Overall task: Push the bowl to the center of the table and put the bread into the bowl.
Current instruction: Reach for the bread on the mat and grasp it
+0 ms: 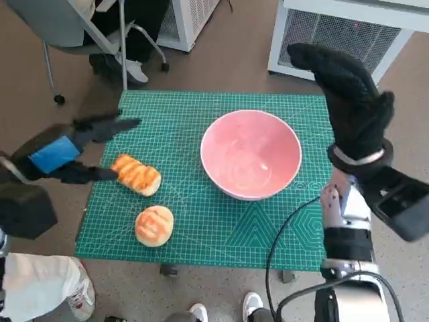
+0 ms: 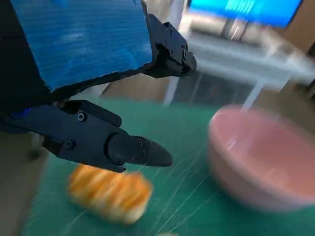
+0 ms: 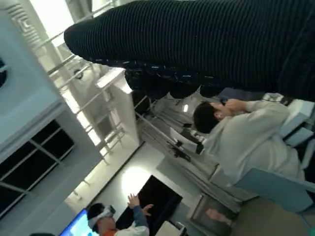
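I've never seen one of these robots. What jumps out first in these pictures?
The big pink bowl, empty, near the middle of a green mat. Left of it lie two golden breads: a long one and a round one. The blue-taped left hand reaches open toward the long bread, while the gloved right hand is raised beside the bowl.
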Tool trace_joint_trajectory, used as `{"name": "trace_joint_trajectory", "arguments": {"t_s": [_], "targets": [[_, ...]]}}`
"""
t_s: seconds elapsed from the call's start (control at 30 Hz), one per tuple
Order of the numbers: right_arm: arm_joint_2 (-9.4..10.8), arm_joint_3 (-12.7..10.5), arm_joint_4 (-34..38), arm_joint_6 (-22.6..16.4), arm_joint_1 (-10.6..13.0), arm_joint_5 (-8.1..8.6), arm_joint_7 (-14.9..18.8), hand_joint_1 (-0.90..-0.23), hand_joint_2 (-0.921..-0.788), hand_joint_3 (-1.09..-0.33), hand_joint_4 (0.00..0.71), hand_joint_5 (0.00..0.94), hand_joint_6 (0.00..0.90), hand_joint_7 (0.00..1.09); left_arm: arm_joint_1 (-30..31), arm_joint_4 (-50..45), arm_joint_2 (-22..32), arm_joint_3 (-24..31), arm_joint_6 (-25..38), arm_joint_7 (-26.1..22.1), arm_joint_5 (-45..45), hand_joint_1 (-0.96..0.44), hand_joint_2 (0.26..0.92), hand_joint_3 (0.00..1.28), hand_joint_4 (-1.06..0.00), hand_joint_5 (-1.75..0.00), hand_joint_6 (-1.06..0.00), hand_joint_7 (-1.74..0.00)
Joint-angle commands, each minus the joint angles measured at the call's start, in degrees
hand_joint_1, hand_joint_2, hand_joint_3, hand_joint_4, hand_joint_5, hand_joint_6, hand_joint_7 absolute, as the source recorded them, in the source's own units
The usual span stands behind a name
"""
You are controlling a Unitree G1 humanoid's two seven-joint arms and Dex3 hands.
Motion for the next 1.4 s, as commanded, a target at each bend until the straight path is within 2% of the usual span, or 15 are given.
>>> {"name": "trace_joint_trajectory", "arguments": {"t_s": [0.03, 0.17, 0.5, 0.93, 1.13, 1.4], "targets": [[0.2, 0.9, -1.1, 0.9, 1.8, -0.39, -0.8, -0.594, -0.921, -0.75, 0.253, 0.015, -0.001, 0.71, -2.6, 2.7, 1.2, -3.4, -0.1, -0.9, 4.1, -0.26, 0.831, 0.0, -0.21, 0.0, -0.38, 0.0], [0.0, 1.3, -1.3, 0.5, 2.1, -0.63, -0.9, -0.592, -0.921, -0.744, 0.255, 0.016, -0.001, 0.71, -4.3, 5.1, 0.8, -6.1, -0.2, -0.4, 7.7, -0.24, 0.818, 0.0, -0.22, 0.0, -0.38, 0.0], [-0.2, 2.2, -3.8, 0.6, 3.4, 0.03, -0.7, -0.601, -0.921, -0.741, 0.259, 0.02, -0.001, 0.73, -8.9, 13.7, -1.4, -11.9, -1.9, 1.9, 14.3, -0.23, 0.803, 0.0, -0.24, -0.01, -0.39, -0.01], [-0.6, 3.6, -13.9, 4.3, 7.4, 0.15, -2.3, -0.569, -0.921, -0.782, 0.246, 0.022, -0.001, 0.72, -14.0, 27.7, -5.6, -18.6, -4.8, 7.0, 20.8, -0.2, 0.804, 0.0, -0.3, -0.02, -0.45, -0.03], [-0.7, 4.1, -17.0, 5.8, 8.4, 0.14, -3.0, -0.559, -0.921, -0.798, 0.236, 0.023, -0.001, 0.71, -15.7, 33.5, -7.5, -21.2, -5.4, 9.8, 23.4, -0.15, 0.812, 0.0, -0.41, -0.03, -0.52, -0.07], [-0.7, 4.2, -17.6, 6.2, 8.7, 0.29, -3.2, -0.562, -0.921, -0.802, 0.226, 0.026, -0.001, 0.72, -16.8, 37.9, -9.3, -23.5, -5.2, 12.5, 25.3, -0.07, 0.88, 0.03, -0.7, -0.12, -0.73, -0.17]]}}
